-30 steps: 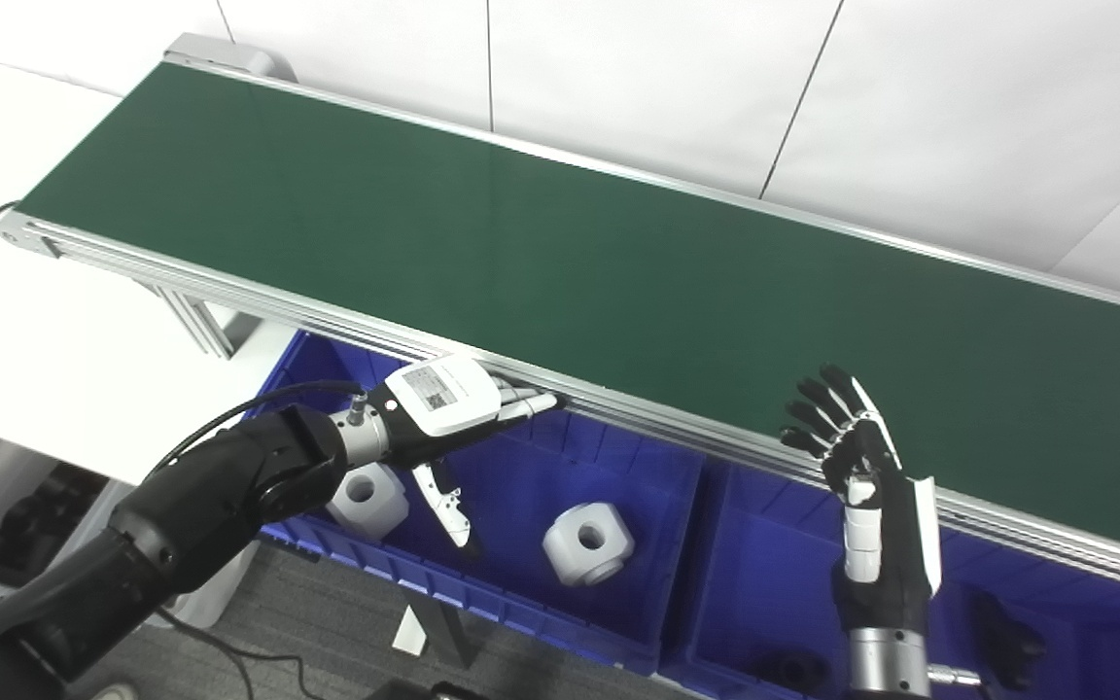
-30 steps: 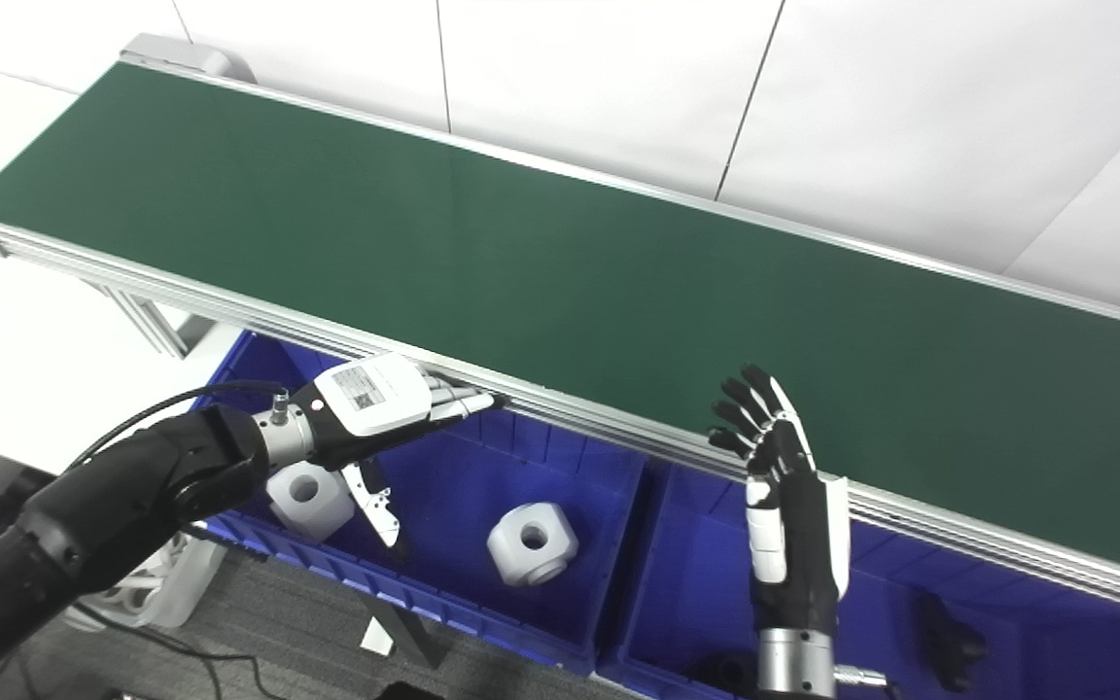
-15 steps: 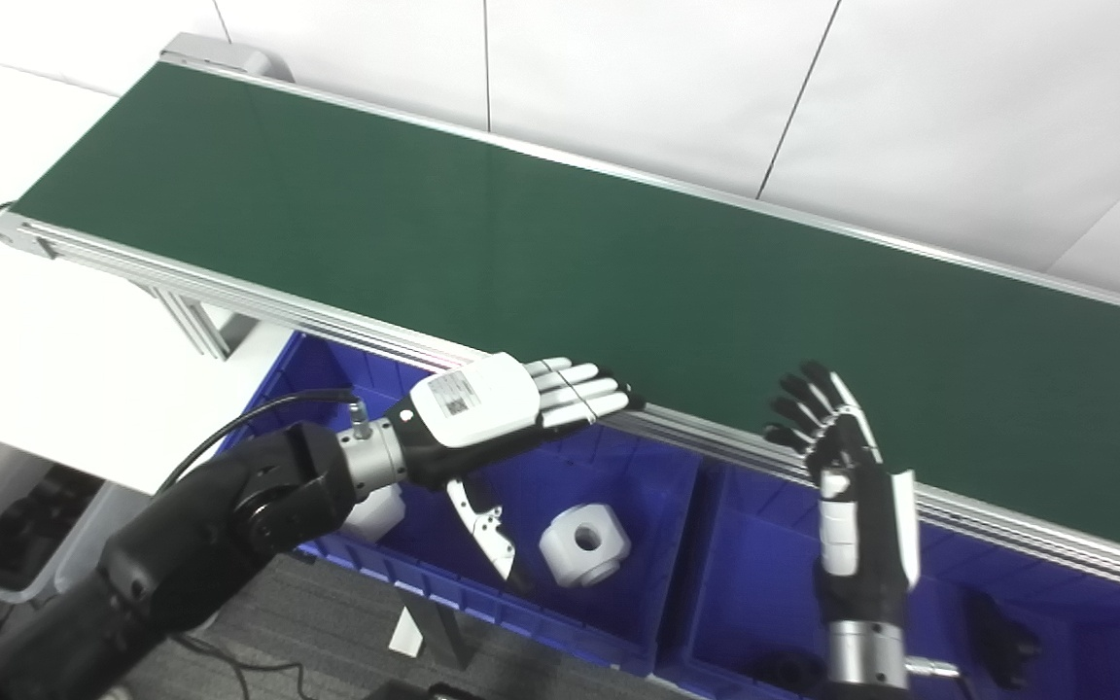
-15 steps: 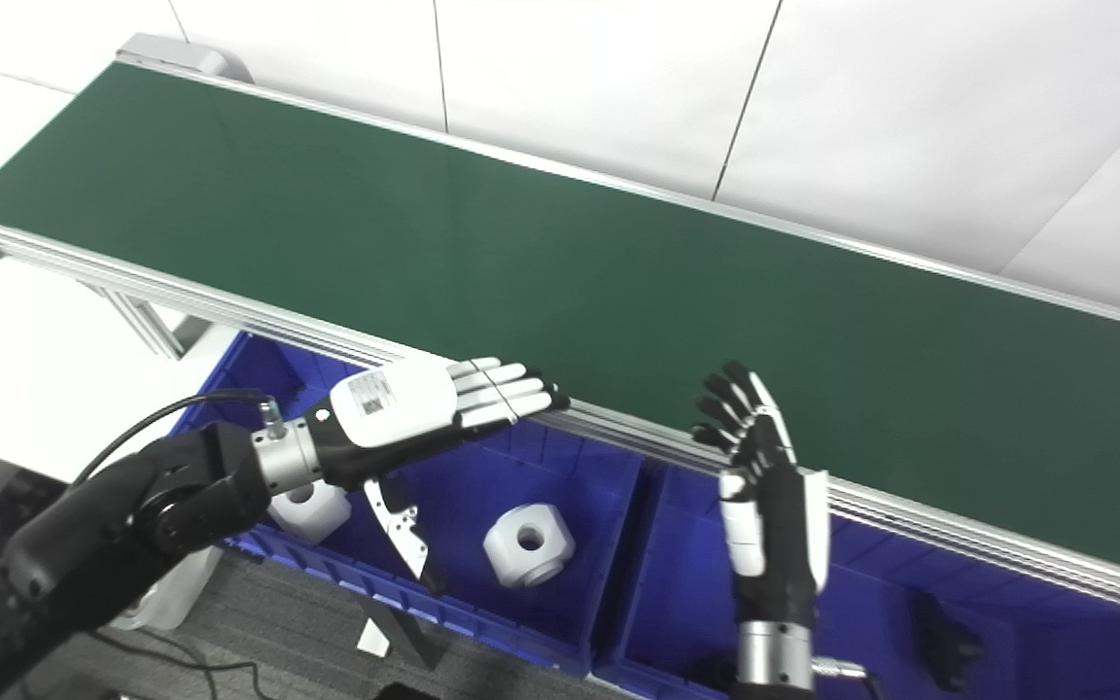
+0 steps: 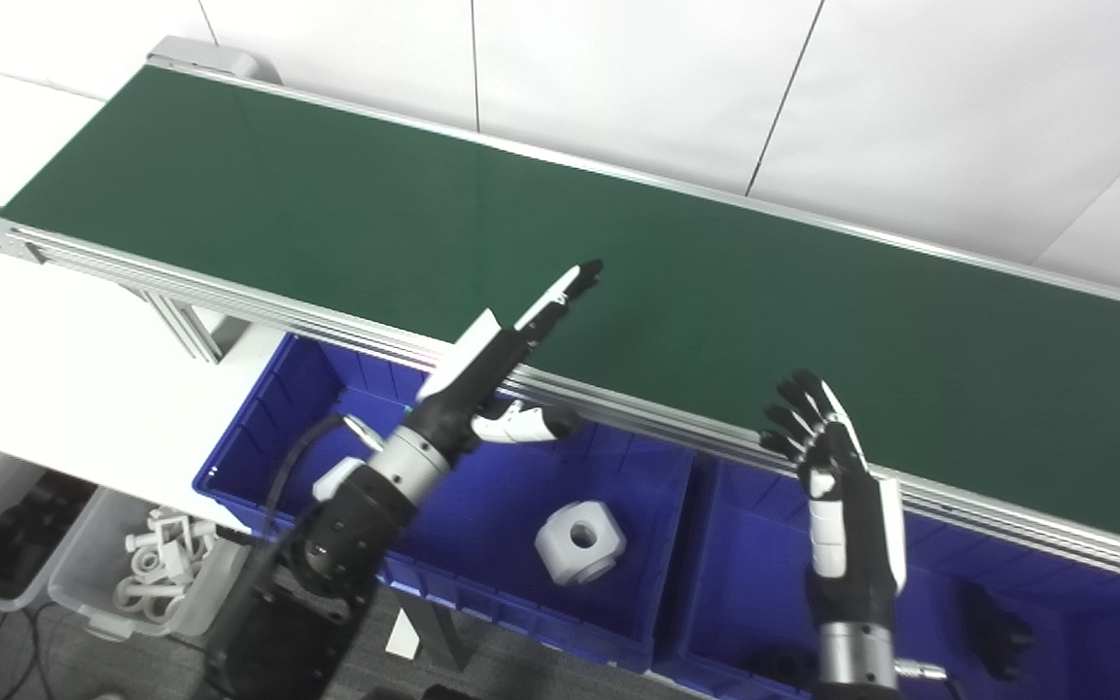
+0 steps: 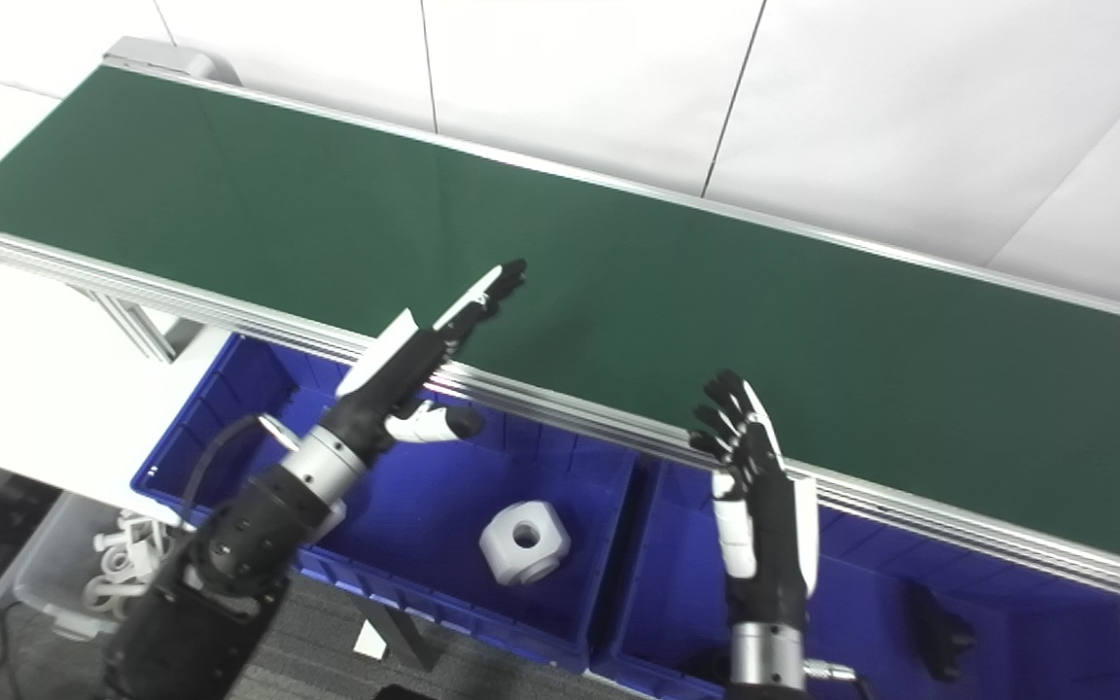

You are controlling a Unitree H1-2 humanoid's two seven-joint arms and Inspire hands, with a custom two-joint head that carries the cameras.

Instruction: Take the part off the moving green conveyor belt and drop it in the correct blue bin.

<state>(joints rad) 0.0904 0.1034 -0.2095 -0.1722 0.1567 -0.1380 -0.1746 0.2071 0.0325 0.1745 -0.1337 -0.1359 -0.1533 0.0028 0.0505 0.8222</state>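
We see our left hand [image 5: 507,360] open, fingers flat over the near edge of the green belt [image 5: 716,292]. Our right hand [image 5: 847,506] is open too, holding nothing. Two white parts lie in the left blue bin [image 5: 259,428]. No writing shows.

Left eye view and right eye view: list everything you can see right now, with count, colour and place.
conveyor belt: one, green, diagonal across the scene, no part on it.
blue bins: two, below the belt's near rail.
white parts: two, in the left bin.
black parts: two, in the right bin.
clear tubs: two, lower left, one holding white pieces, one black pieces.
left hand: open, edge-on over the belt's near rail.
right hand: open, upright, at the near rail.
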